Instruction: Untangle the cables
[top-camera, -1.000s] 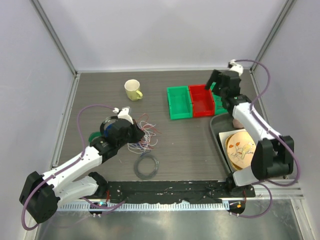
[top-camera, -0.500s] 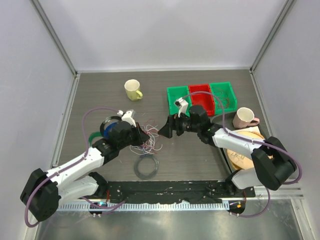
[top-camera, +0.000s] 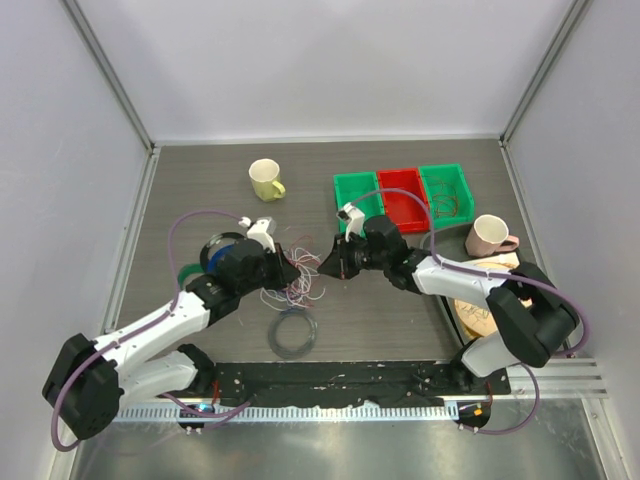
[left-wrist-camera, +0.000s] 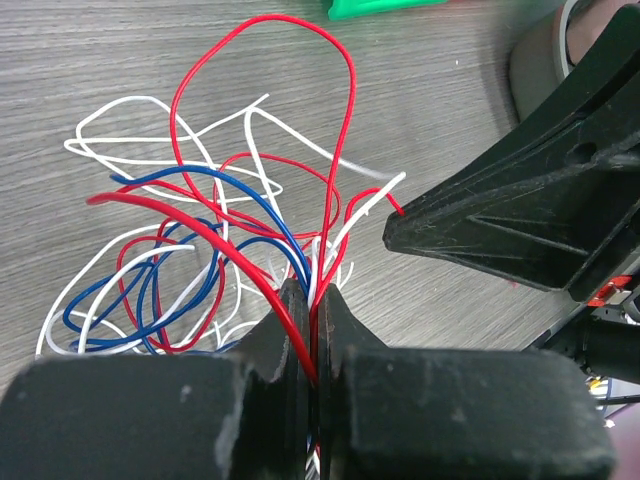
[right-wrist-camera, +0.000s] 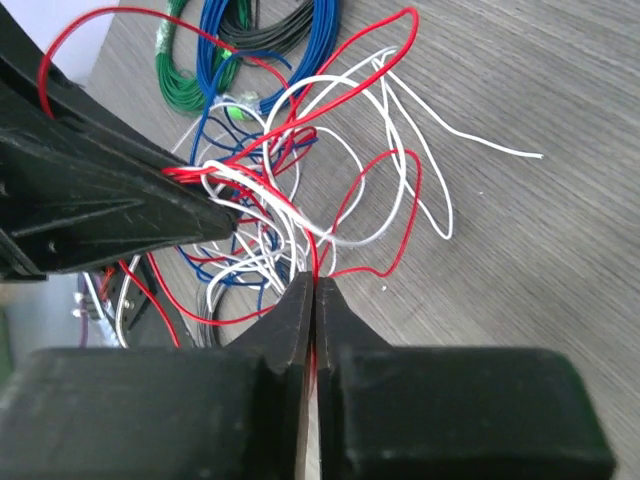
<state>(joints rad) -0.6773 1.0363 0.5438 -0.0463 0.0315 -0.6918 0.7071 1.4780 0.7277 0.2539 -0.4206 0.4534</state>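
Left gripper (left-wrist-camera: 312, 300) clamps several strands of the cables (top-camera: 298, 280); right gripper (right-wrist-camera: 313, 285) pinches one red strand. Tangle lies between them, 12 o'clock from the dark coil (top-camera: 293, 335).

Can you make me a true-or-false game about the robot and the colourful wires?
Left gripper and right gripper both have jaws shut on the thin red, white and blue cables. True.
The pale yellow ceramic mug sits inside the red plastic bin. False: it stands on the dark table, left of the bins.
The dark grey coiled ring is held by a gripper. False: it lies on the table.
The red bin stands between two green plastic bins. True.
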